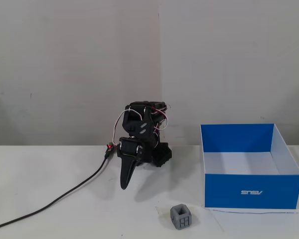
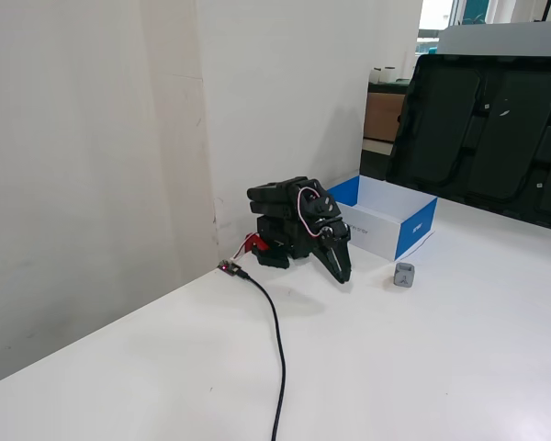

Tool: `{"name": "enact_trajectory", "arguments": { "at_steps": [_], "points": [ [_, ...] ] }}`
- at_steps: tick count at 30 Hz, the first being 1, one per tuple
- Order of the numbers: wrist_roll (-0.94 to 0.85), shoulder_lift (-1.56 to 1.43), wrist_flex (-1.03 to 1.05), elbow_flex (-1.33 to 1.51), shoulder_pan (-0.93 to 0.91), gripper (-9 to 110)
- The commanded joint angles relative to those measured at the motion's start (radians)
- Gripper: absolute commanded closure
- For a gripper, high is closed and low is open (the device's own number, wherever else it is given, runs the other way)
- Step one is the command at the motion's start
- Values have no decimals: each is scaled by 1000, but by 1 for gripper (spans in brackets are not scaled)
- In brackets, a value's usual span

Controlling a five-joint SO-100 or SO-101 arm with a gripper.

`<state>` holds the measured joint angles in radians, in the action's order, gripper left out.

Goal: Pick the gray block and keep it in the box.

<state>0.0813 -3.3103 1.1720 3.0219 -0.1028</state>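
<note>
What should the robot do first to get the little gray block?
Probably unfold and swing its gripper toward the block. The arm sits folded, gripper shut and tip just above the table, while the block lies apart from it, outside the box.

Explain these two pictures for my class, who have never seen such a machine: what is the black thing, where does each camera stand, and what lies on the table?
The black thing is a small robot arm, folded down against its base. Its two-finger gripper points down at the white table; the fingers appear shut and hold nothing. One fixed camera faces the arm from the front. The other stands off to the side and looks along the table. A black cable runs from the arm's base. Near the arm sit a small dark-gray plastic cube with grid-like faces and a shallow blue cardboard box, white inside. The cube rests on the table outside the box, beside its corner.
</note>
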Motion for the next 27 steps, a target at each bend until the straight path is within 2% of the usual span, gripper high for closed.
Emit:
{"name": "enact_trajectory", "arguments": {
  "at_steps": [1,27],
  "points": [
    [6,-118,-26,11,2,101],
    [6,-118,-64,17,64,101]
  ]
}}
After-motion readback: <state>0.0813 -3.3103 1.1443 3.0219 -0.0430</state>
